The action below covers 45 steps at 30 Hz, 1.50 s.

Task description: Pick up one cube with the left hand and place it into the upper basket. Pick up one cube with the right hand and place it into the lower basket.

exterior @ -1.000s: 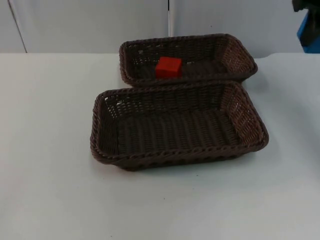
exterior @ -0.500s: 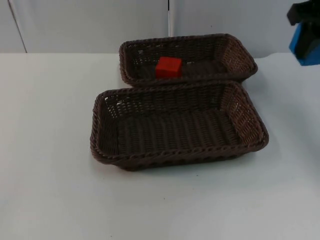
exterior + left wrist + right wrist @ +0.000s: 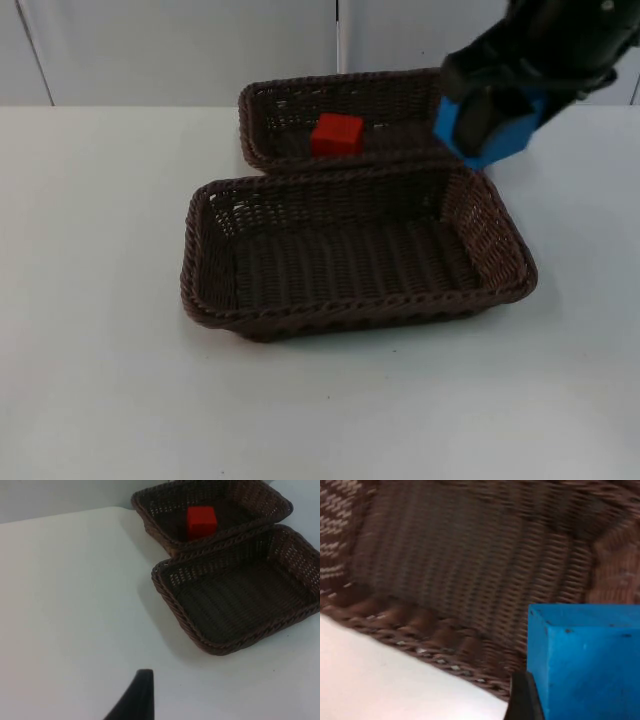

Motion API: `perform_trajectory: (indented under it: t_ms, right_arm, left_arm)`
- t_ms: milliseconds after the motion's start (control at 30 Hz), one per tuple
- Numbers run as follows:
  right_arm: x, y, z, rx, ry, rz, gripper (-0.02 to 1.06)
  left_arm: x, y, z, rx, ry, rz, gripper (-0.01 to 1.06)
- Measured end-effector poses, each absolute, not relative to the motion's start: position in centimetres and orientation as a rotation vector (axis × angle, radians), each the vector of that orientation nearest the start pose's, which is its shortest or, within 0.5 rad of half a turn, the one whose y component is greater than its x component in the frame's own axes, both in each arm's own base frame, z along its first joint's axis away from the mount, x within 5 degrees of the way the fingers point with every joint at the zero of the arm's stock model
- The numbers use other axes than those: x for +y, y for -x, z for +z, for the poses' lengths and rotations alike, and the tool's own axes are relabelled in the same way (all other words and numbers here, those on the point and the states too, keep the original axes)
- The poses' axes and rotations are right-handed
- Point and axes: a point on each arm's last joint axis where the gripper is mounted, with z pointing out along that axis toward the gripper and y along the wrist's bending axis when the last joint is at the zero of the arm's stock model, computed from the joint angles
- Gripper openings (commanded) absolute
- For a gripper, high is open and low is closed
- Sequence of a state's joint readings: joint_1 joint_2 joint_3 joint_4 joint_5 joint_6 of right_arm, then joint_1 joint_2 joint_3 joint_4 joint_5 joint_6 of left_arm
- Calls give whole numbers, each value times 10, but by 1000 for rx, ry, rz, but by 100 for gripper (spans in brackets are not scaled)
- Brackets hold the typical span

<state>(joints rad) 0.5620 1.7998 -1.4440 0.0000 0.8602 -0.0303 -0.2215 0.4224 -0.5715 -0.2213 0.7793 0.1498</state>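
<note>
A blue plastic cube (image 3: 492, 128), clamped in the right gripper (image 3: 497, 112), has been carried in from the table's far right edge within the last second and is now held above the far right corner of the lower brown woven basket (image 3: 205, 268), so release into it is judged near. A red cube (image 3: 337, 134) already lies in the upper brown woven basket (image 3: 262, 105). The left gripper (image 3: 136, 696) waits over the white table (image 3: 90, 250); whether it is open cannot be told.

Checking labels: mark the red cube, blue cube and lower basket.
red cube (image 3: 336, 134), top view, front face.
blue cube (image 3: 487, 132), top view, visible side face.
lower basket (image 3: 350, 304), top view, near rim.
</note>
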Motion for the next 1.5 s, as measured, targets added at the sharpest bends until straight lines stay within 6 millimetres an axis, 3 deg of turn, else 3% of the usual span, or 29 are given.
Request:
perform_trajectory:
  t_ms: [167,433,733,1167,1300,1500]
  right_arm:
    - [226,-319,263,2519,924,168,0]
    - [230,-323,260,2479,916,188,0]
    - [241,-338,211,2544,933,168,0]
    - [263,-369,171,2566,937,161,0]
    - [273,-383,147,2594,948,152,0]
    - [276,-386,126,2624,959,141,0]
  left_arm:
    - [-30,-69,308,2085,-317,-301,99]
    - [-30,-69,308,2085,-317,-301,99]
    - [-30,-69,308,2085,-317,-301,99]
    - [-29,-70,308,2085,-324,-276,99]
    - [-29,-70,308,2085,-325,-273,99]
    - [-29,-70,308,2085,-325,-273,99]
